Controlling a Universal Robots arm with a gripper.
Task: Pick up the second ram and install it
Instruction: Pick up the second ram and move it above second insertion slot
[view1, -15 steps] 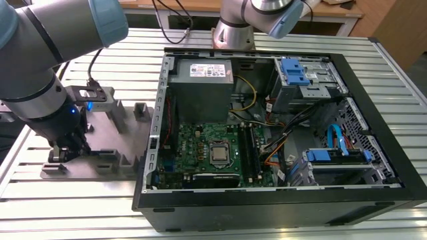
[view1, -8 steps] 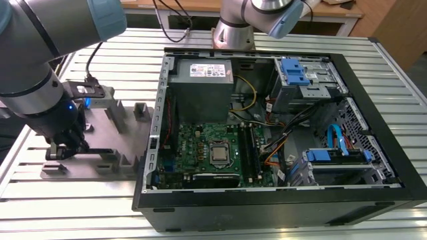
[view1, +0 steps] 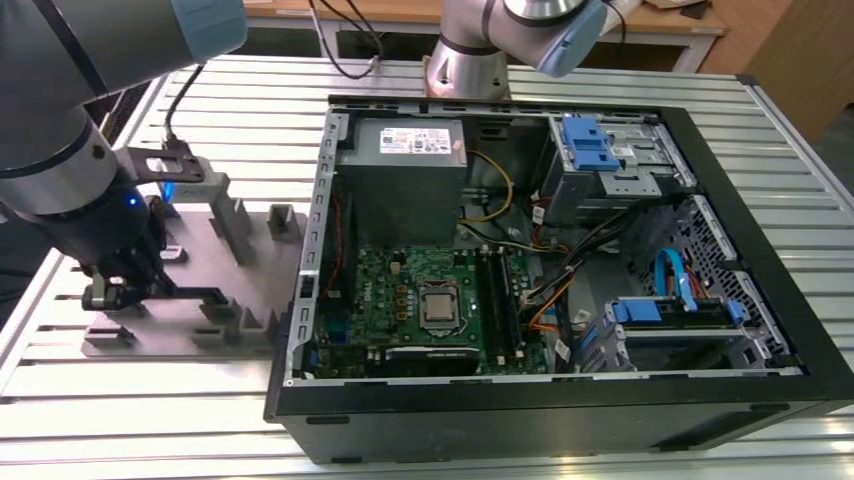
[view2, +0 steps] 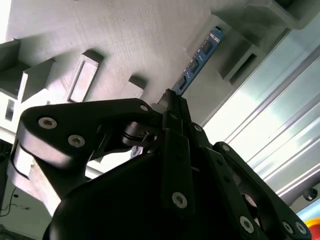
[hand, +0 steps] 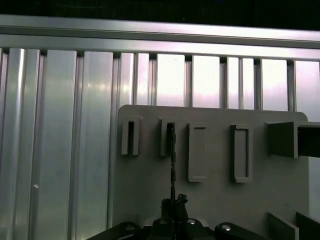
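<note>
Second ram, a slim, flat, dark bluish-green memory stick, seen edge-on in the first wrist view. It is held upright just above the flat grey plastic holder plate, with its far end lifted out of one of the narrow grey slot blocks. The upright pose, judged from the blocks, keeps both flat faces free for grasping. The black two-fingered hand is clenched on the near end of the stick, fingers against its faces, presumably so the contact edge stays unobstructed. The plate lies on the ribbed aluminium counter, just beside the open black computer case. The case lies on its side, exposing the green motherboard and silver CPU socket. Count: one stick above the plate, four slot blocks in a row, one hand, one case.
</note>
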